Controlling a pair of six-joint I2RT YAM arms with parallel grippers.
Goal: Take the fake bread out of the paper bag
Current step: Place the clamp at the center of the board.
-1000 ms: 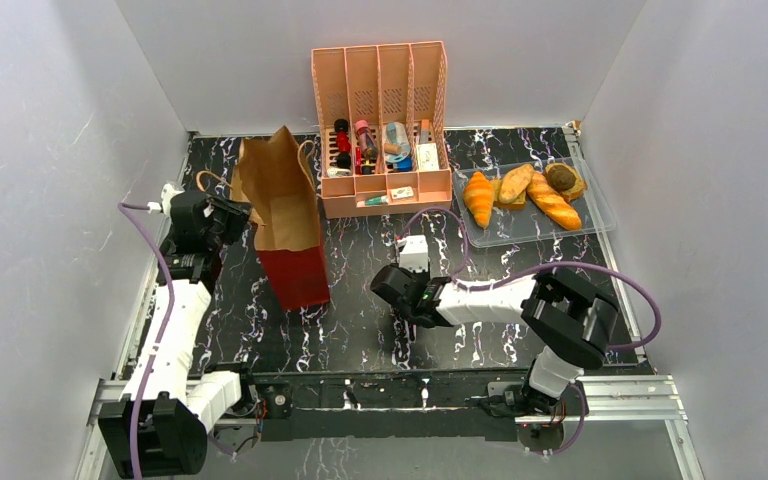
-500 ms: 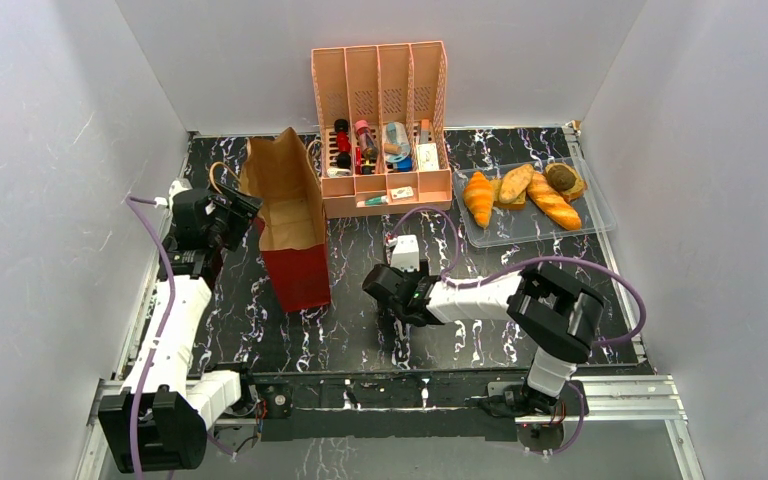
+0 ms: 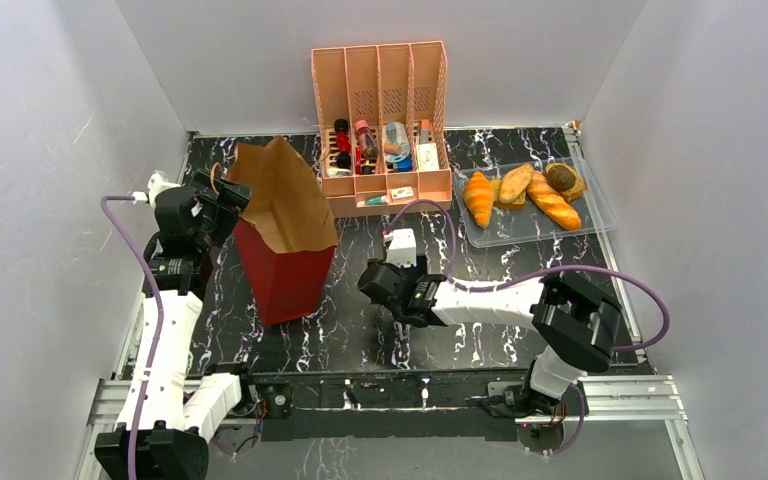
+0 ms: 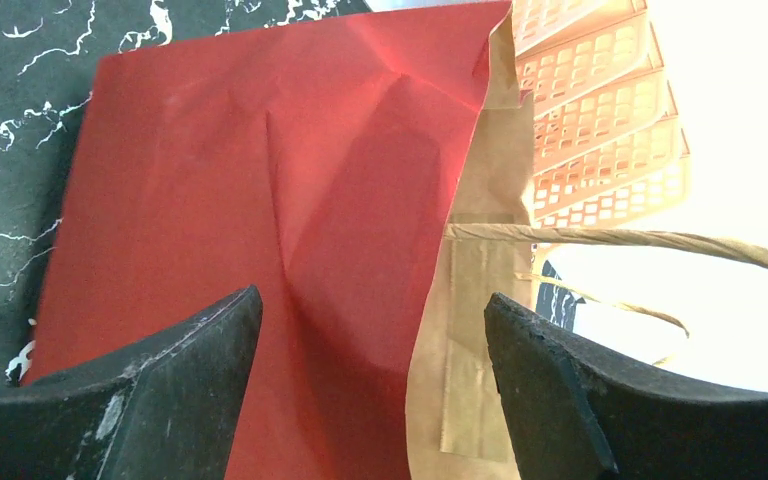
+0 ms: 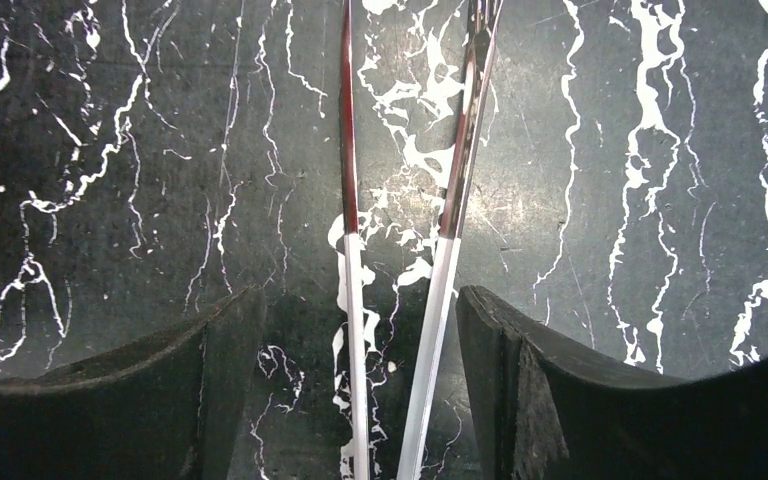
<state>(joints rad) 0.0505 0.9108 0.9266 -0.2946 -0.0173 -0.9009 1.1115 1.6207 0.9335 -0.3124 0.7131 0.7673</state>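
Plainly, left fingers (image 4: 140, 400) — facing the paper bag (image 4: 260, 200) — and right fingers (image 5: 110, 400) gape empty.

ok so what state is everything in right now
paper bag: upright, mouth open
fake bread: lying in the clear tray, out of the bag
left gripper: jaws open, facing the bag, holding nothing
right gripper: jaws open over two thin rods, holding nothing
pink organizer: upright, slots stocked
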